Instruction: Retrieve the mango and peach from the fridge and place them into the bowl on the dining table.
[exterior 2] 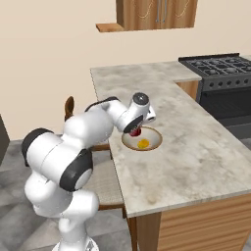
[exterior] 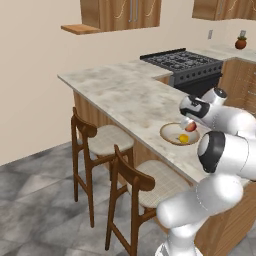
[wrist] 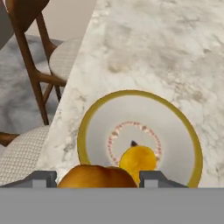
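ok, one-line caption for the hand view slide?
Tool holding the peach above the bowl on the dining table, mango already inside.

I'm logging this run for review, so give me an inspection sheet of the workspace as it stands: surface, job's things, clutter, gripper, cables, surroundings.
Surface: dining table, marbled beige-grey top.
Bowl: on the table near its stool-side edge, upright.
Mango: lying inside the bowl.
Peach: between the gripper's fingers, above the bowl's near rim.
Fridge: nothing seen.
Clutter: nothing seen on the table besides the bowl.
Gripper: shut on the peach, poised over the bowl.
Cables: nothing seen.
Surroundings: two wooden stools at the table, gas stove behind, wall cabinets above, potted plant on the far counter.
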Motion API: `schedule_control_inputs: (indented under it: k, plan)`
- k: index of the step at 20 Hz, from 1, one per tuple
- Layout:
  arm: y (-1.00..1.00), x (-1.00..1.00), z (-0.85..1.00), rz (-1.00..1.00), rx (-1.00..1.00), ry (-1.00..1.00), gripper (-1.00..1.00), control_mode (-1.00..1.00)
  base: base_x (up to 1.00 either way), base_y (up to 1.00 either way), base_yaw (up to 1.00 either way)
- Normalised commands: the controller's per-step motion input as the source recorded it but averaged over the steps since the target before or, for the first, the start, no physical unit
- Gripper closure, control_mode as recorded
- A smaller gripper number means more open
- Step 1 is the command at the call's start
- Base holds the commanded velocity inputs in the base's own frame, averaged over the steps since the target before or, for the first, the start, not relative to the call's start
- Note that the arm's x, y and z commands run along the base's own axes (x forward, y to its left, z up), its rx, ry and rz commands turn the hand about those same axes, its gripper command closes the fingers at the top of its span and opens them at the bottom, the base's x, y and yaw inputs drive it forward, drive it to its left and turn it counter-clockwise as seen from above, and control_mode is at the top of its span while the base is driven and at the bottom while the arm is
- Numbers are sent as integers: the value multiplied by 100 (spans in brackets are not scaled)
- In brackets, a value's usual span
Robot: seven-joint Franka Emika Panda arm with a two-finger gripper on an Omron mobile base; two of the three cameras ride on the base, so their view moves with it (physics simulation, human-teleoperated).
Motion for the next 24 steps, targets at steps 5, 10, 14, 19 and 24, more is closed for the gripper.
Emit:
schedule_control_inputs:
  k: [5,10,14,19,24]
  plan:
    - [-16,67,-45,4,0,8,100,-100,0,0,0]
    - [-24,52,-38,4,0,6,-100,-100,0,0,0]
    - [-1,33,-28,1,0,4,-100,-100,0,0,0]
    - [5,41,-15,0,0,8,-100,-100,0,0,0]
    - [11,17,9,0,0,14,-100,-100,0,0,0]
